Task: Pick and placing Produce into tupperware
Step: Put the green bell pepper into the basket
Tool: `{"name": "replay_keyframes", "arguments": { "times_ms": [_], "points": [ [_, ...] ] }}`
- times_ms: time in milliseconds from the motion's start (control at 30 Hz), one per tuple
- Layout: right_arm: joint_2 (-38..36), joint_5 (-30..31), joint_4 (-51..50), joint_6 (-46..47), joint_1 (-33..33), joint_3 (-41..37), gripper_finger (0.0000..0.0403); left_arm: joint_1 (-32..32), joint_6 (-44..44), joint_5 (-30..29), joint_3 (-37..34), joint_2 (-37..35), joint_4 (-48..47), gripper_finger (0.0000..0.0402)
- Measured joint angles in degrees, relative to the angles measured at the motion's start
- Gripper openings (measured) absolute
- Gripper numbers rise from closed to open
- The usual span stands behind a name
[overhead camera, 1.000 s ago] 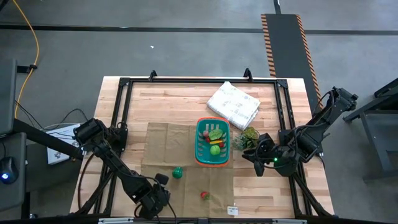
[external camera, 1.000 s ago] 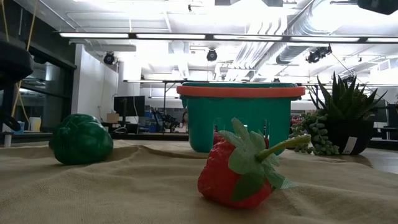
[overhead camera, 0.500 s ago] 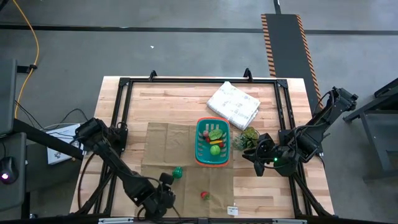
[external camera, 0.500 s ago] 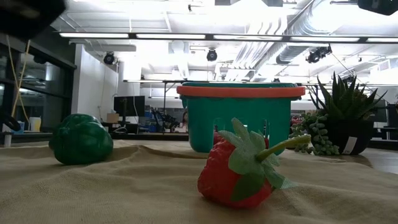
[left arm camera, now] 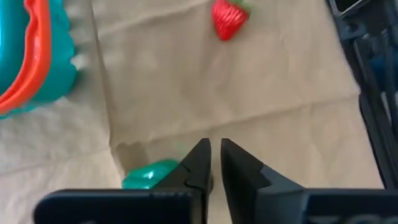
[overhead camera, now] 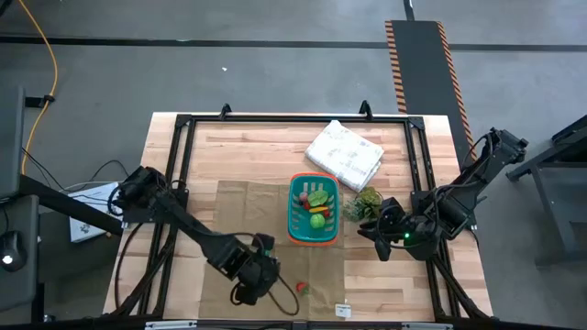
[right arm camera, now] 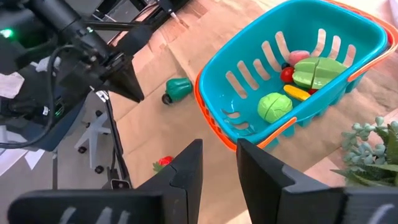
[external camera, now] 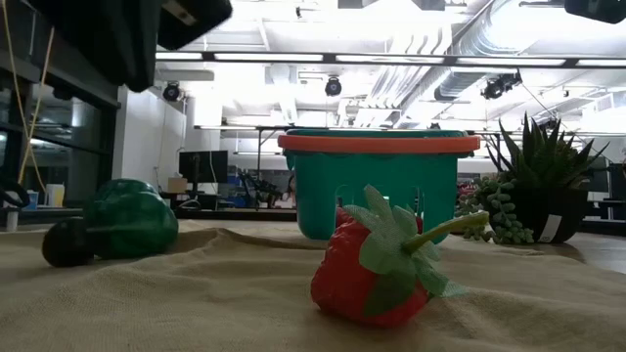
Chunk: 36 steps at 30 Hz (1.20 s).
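Note:
The teal tupperware (overhead camera: 314,209) stands on a tan cloth, with several produce pieces (right arm camera: 298,74) lying in it. A green produce piece (overhead camera: 266,242) lies on the cloth near the tupperware's left corner, with a small dark round thing (external camera: 67,242) against it. A red strawberry (overhead camera: 301,286) lies toward the near edge. My left gripper (left arm camera: 214,149) hangs shut above the cloth between the green piece (left arm camera: 149,177) and the strawberry (left arm camera: 229,17), holding nothing. My right gripper (right arm camera: 219,152) waits open in the air right of the tupperware (right arm camera: 292,81).
A white rumpled bundle (overhead camera: 344,154) lies at the far side and a spiky potted plant (overhead camera: 367,203) stands right of the tupperware. A black frame (overhead camera: 183,165) rims the wooden table. The tan cloth (overhead camera: 238,215) reaches left of the tupperware.
My left gripper has gone up from the near edge, toward the table's right and far side, and now hangs beside the green piece. In the low view its arm has come in at the top left, and a small dark round thing now shows against the green piece.

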Motion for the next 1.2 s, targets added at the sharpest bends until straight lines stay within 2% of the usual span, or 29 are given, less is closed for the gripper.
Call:
{"name": "replay_keyframes", "arguments": {
  "times_ms": [233, 433, 567, 767, 900, 1033, 1200],
  "points": [
    [0.0, -0.1, 0.1, 0.0, 0.0, 0.0, 0.0089, 1.1, 3.5, 1.8, 2.0, 0.0, -2.9, 0.0001],
    [0.0, -0.1, 0.5, 0.0, 0.0, 0.0, 0.0089, 1.4, 2.3, 1.5, 2.2, 0.0, -6.5, 0.0017],
    [0.0, -0.1, 0.6, 0.0, 0.0, 0.0, 0.0089, 2.8, -5.4, 2.1, 2.2, 0.0, -10.1, 0.0061],
    [0.0, 0.5, 0.7, 0.0, 0.0, 0.0, 0.0089, 5.6, -24.0, 3.8, 2.2, 0.0, -15.0, 0.0165],
    [0.0, 0.6, 0.9, 0.0, 0.0, 0.0, 0.0089, 6.8, -30.9, 6.4, 2.2, 0.0, -14.7, 0.0220],
    [0.0, 0.6, 1.0, -1.3, 0.0, 0.0, 0.0089, 6.7, -38.6, 6.9, 2.2, 0.0, -12.9, 0.0254],
    [-0.1, 1.0, 1.0, -3.0, -0.6, 0.0, 0.0089, 6.6, -46.3, 6.9, 2.1, 0.0, -12.6, 0.0275]
  ]
}}
